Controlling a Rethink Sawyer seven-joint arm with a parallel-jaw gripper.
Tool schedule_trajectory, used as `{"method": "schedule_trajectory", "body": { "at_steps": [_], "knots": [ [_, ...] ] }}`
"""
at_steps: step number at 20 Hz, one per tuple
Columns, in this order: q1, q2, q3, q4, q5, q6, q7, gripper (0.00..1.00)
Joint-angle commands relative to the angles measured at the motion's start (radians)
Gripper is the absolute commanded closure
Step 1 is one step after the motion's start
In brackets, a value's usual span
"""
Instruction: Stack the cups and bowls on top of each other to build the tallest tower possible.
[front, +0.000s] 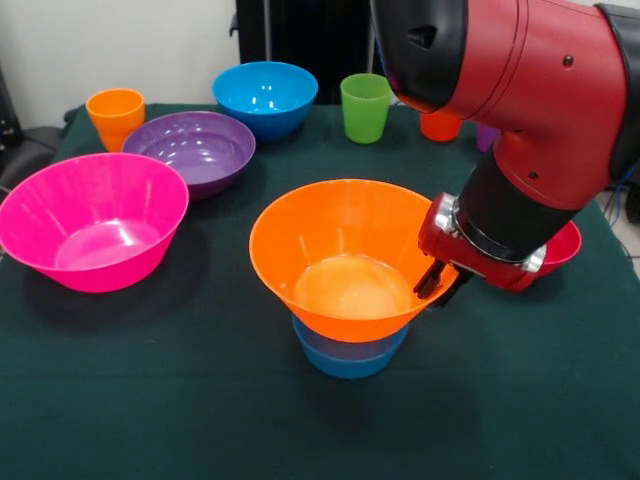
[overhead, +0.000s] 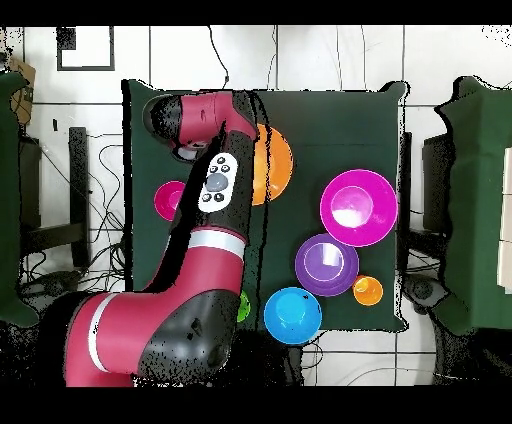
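The gripper (front: 440, 285) sits at the orange bowl's (front: 345, 255) rim, atop the light-blue bowl (front: 348, 358); whether it grips, I cannot tell.

Front view: the red and black robot arm (front: 520, 90) descends from the upper right, its black wrist ending in a red collar. The black-fingered gripper (front: 441, 284) points down and leftward; finger spacing indiscernible. Overhead view: the arm (overhead: 205, 250) extends up from the base.
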Motion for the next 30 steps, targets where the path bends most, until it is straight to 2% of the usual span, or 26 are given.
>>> {"method": "schedule_trajectory", "body": {
  "at_steps": [1, 4, 18, 30],
  "knots": [
    [-0.013, 0.078, 0.117, -0.103, -0.001, 0.051, -0.018, 1.0],
    [-0.032, 0.099, 0.123, -0.139, -0.001, 0.064, -0.046, 1.0],
    [-0.076, 0.09, 0.13, -0.095, -0.021, 0.011, -0.11, 1.0],
    [-0.099, 0.101, 0.134, -0.161, -0.023, 0.078, -0.157, 1.0]
  ]
}}
